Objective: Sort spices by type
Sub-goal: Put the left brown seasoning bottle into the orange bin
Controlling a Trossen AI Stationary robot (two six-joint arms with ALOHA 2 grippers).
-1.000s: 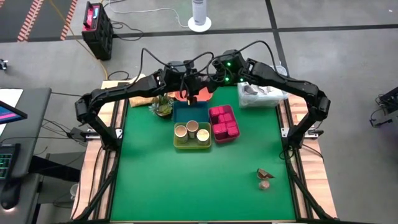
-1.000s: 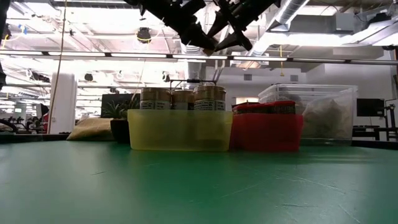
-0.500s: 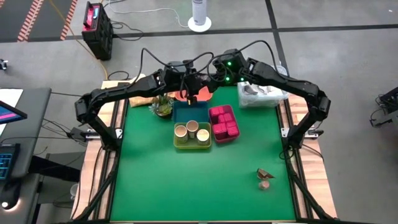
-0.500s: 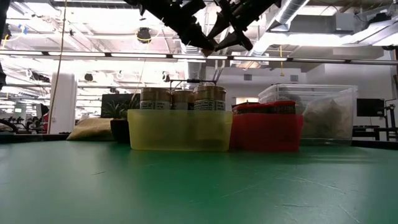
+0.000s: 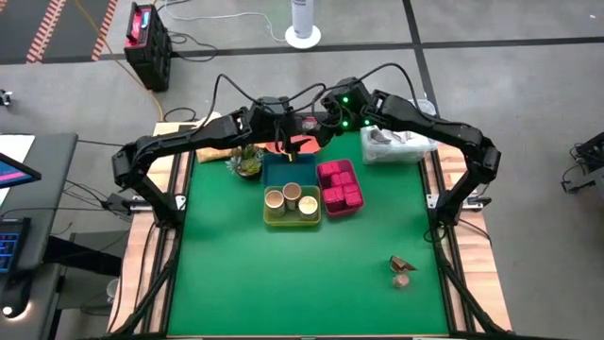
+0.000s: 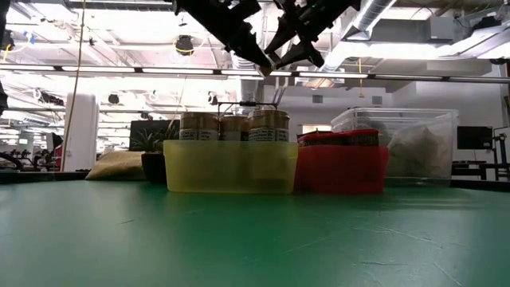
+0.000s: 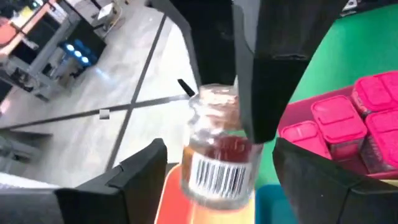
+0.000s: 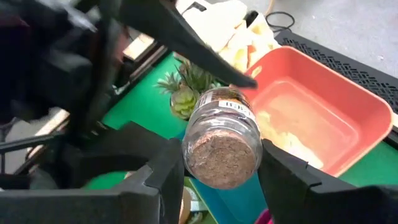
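One glass jar of brown spice hangs in the air over the far end of the table, above the orange tray and the blue tray. The right gripper has its fingers pressed against both sides of the jar and appears to carry it. The left gripper stands wide around the same jar, with a gap on each side. Since half a second ago the left gripper has moved slightly down in the low view, while the jar has kept its place. That suggests a handover just finished, leaving the right arm free to set the jar in a tray.

Three tan jars already sit in the yellow tray, pink blocks fill the red tray, and two brown lumps lie close together at the near right.

From above, the arms cover the jar. Its label cannot be read, and its lid is hidden. Which tray lies directly beneath it cannot be told.
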